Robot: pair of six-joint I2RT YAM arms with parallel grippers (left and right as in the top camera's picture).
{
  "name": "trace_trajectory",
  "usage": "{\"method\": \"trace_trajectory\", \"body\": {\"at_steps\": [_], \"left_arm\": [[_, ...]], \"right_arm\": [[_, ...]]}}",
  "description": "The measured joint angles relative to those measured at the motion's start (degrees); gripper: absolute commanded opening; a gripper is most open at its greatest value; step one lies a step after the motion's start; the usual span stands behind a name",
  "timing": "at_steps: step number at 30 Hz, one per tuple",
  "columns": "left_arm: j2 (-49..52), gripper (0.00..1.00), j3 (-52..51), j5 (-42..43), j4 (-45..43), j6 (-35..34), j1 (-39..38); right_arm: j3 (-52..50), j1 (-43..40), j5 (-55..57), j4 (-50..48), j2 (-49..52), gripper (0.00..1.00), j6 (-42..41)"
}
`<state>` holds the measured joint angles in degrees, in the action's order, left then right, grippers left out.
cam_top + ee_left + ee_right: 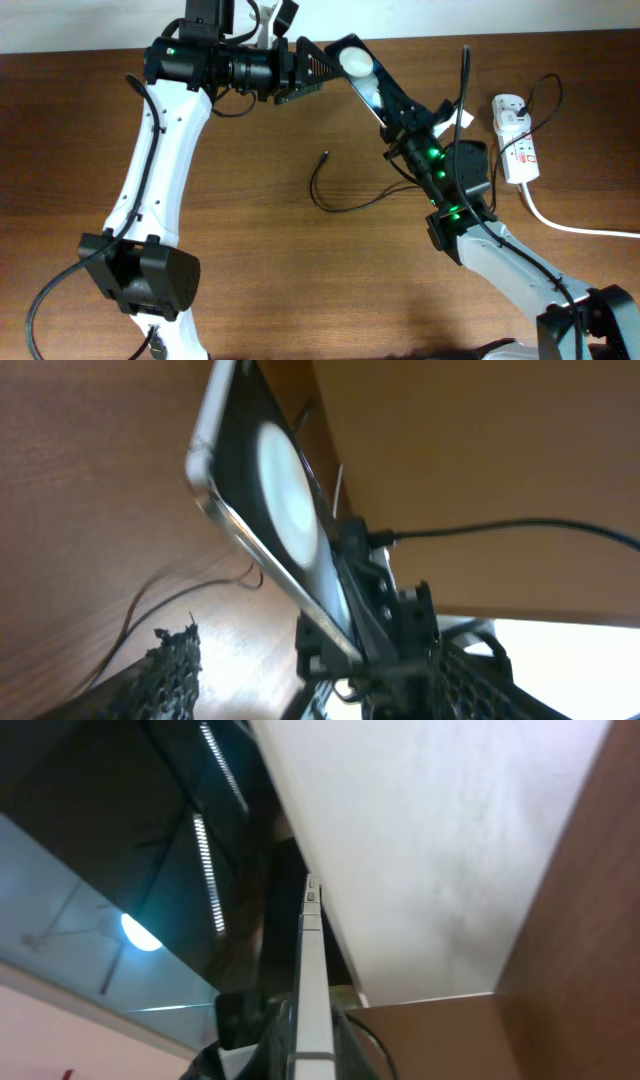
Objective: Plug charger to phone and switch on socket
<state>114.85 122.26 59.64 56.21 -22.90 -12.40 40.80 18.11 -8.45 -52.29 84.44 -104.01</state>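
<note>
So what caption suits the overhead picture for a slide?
The right gripper holds the phone aloft; the charger plug lies loose on the table.

Table (300,280) smooth wood, perhaps laminate; phone (285,500) glossy glass, metallic rim.

The right pincer (400,112) holds the phone (362,72) above the table (250,250), charger (313,186) lying loose.

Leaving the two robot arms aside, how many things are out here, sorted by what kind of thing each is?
Phones: 1, a slim black smartphone held above the table.
Cables: 2, a thin black charger cable and a thick white cord.
Power strips: 1, a white power strip with red markings.
Adapters: 1, a white adapter plugged into it.
Total: 5
</note>
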Motion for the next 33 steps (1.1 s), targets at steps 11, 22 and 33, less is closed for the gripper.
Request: {"method": "trace_trajectory", "body": {"at_steps": [11, 22, 33], "left_arm": [[0.00, 0.59, 0.00, -4.37, -8.94, -13.90, -0.37], [0.00, 0.45, 0.00, -16.06, -9.22, -19.37, -6.25], [0.00, 0.40, 0.00, -19.28, -11.89, -22.97, -6.71]], "right_arm": [[5.16, 4.42, 4.66, 8.07, 0.07, 0.04, -0.55], [5.40, 4.39, 6.95, 8.81, 0.07, 0.04, -0.68], [5.92, 4.39, 6.95, 8.74, 0.07, 0.04, -0.81]]}}
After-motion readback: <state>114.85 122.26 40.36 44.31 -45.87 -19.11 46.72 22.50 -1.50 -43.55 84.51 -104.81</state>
